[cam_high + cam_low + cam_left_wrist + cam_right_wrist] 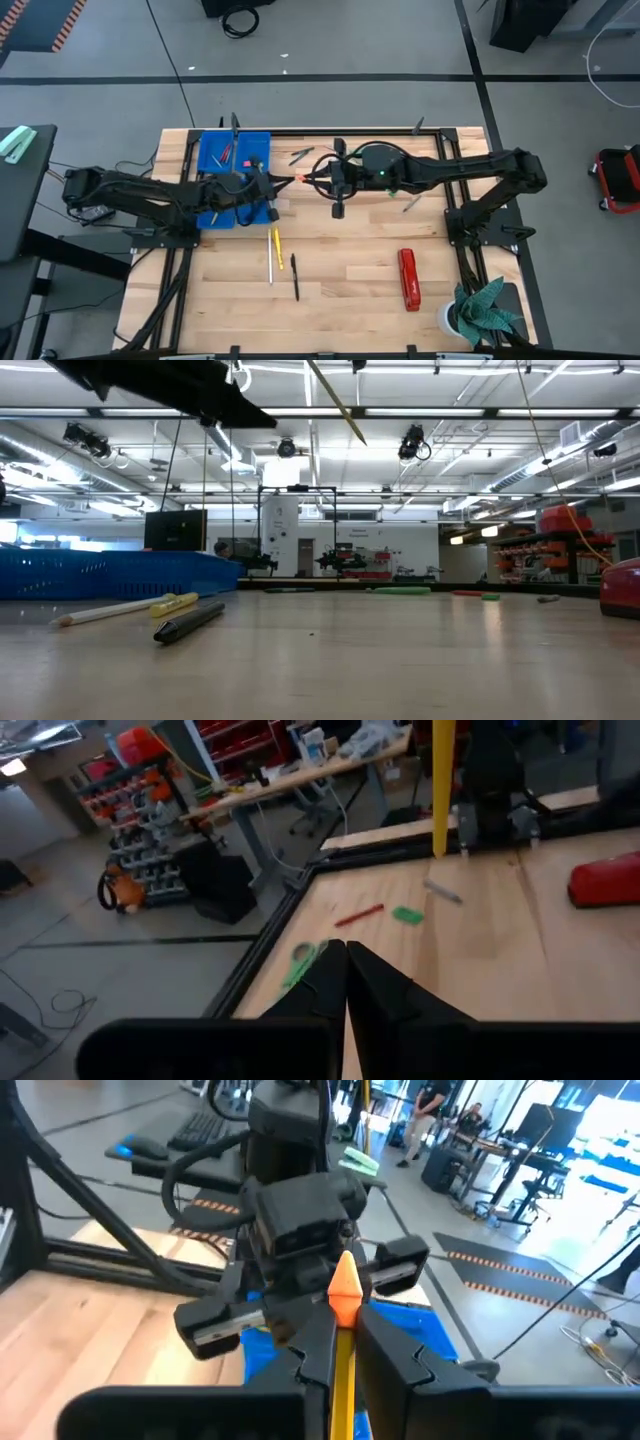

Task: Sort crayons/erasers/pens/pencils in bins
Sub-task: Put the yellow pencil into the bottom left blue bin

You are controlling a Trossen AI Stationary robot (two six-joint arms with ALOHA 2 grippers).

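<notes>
My right gripper [345, 1315] is raised over the table's middle [318, 181] and is shut on a yellow pencil [335, 400] with an orange end [345, 1280]. That end points at my left gripper [288, 180], which hangs shut and empty [346, 948] just right of the blue bins [235, 165], a short way from the pencil. Small red and pink pieces lie in the bins. A white pencil [270, 262], a yellow pencil [278, 250] and a black pen [295, 278] lie flat on the table nearer the front. My right gripper pinches the yellow pencil's shaft [345, 1345] between its two fingers, a little below the orange end. The fingers reach in about level from the table's right. The pencil is clear of the table and tilted, orange end up toward my left gripper, lower end [440, 848] hanging down.
A red stapler [408, 280] lies at the front right, a potted plant [485, 310] at the front right corner. Green-handled scissors [300, 963], a red crayon [360, 914], a green piece [407, 914] and a grey pen [412, 203] lie toward the far side.
</notes>
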